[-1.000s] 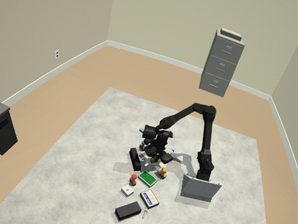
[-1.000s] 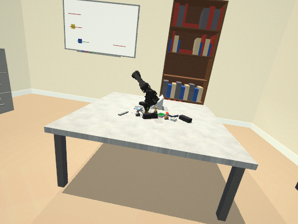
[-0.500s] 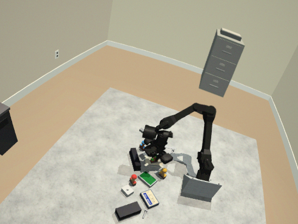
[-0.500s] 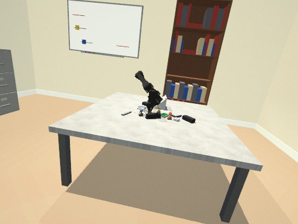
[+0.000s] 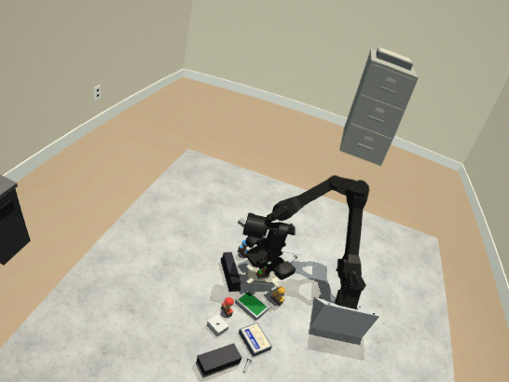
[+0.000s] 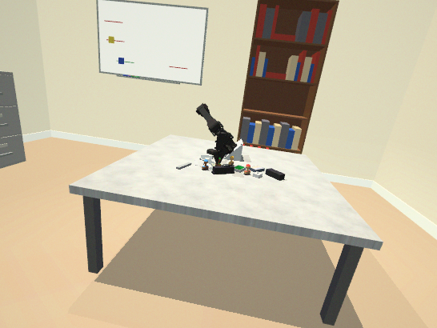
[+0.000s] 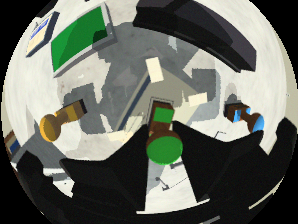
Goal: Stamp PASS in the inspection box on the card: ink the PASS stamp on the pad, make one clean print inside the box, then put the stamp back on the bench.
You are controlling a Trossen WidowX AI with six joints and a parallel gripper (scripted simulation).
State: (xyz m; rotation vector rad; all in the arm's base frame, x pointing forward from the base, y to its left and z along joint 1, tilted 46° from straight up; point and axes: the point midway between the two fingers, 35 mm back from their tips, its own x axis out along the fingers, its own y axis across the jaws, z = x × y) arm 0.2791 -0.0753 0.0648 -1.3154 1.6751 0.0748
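Observation:
My gripper (image 5: 262,266) (image 6: 218,160) (image 7: 160,127) is shut on the green-knobbed stamp (image 5: 263,272) (image 7: 164,149), which stands roughly upright over the card (image 7: 177,88). Its brown base sits within or just over the thin box outline; the underside and any print are hidden, so contact is unclear. Pale tape pieces (image 7: 154,69) (image 7: 198,99) lie at the card's edges. The green ink pad (image 5: 252,305) (image 6: 239,168) (image 7: 80,40) lies open beside the card. An orange-knobbed stamp (image 5: 279,294) (image 7: 50,127) and a blue-knobbed stamp (image 5: 242,248) (image 7: 257,121) stand either side of the gripper.
A red-knobbed stamp (image 5: 227,306) (image 6: 247,170) stands beyond the pad. A long black block (image 5: 230,271) (image 6: 222,170) (image 7: 200,30) lies near the card; another black block (image 5: 219,360) (image 6: 275,174) lies farther off. A small white box (image 5: 217,324), a labelled tin (image 5: 254,338) and a grey panel (image 5: 342,321) are nearby.

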